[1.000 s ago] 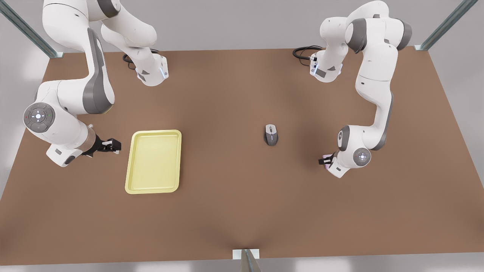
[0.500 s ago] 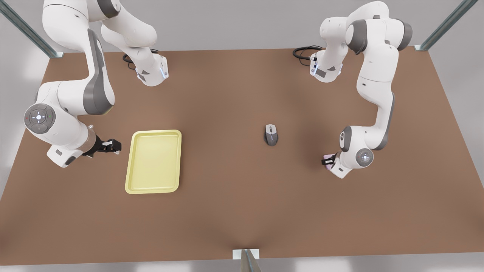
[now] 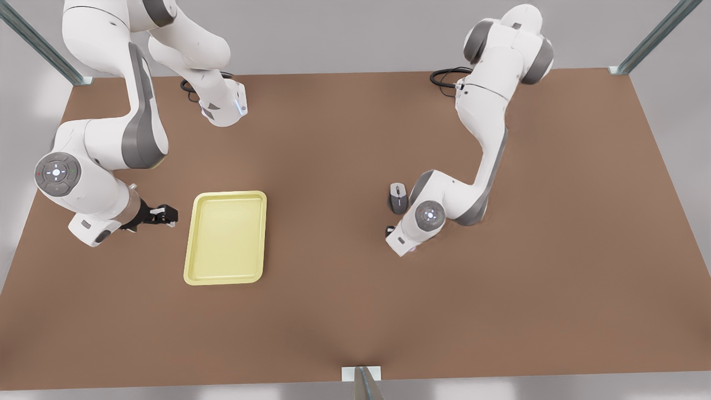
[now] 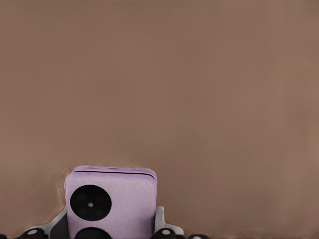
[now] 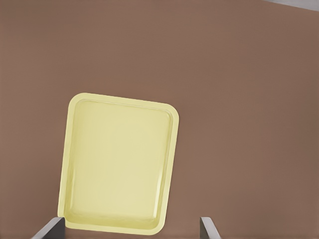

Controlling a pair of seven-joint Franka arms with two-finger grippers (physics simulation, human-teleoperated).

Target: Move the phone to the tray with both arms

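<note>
Now | left jaws (image 3: 390,230) grip phone (image 4: 110,200) | right jaws (image 3: 166,214) open beside tray (image 3: 225,278)

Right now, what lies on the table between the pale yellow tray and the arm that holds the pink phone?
Only the grey and black computer mouse, close by the arm: in the front view, bare brown table separates the pale yellow rectangular tray from the left gripper holding the pale pink phone.

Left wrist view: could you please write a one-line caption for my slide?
Left gripper holding the pale pink phone above the brown table.
</note>
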